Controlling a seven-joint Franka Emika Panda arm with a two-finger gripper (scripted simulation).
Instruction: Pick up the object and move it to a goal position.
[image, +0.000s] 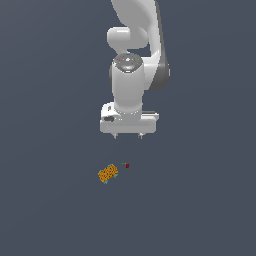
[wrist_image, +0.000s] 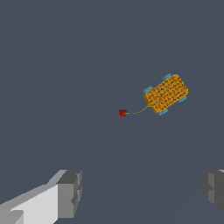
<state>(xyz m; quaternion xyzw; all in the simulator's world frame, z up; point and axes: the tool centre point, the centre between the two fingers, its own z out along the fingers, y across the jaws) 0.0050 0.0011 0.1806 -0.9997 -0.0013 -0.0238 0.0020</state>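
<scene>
The object (image: 108, 173) is a small flat orange block with a studded top and tiny cyan bits at its edges, lying on the dark grey floor. A thin cord links it to a small red piece (image: 127, 165). The wrist view shows the same object (wrist_image: 166, 93) and red piece (wrist_image: 123, 113) well beyond the fingers. My gripper (image: 128, 135) hangs above the floor, higher than the object and toward the exterior view's right of it. Its short fingertips (image: 115, 135) stand wide apart, open, with nothing between them. In the wrist view the grey pads (wrist_image: 70, 192) frame empty floor.
The white arm (image: 132, 60) rises from the gripper to the top of the exterior view. Plain dark grey floor (image: 200, 200) surrounds the object on every side.
</scene>
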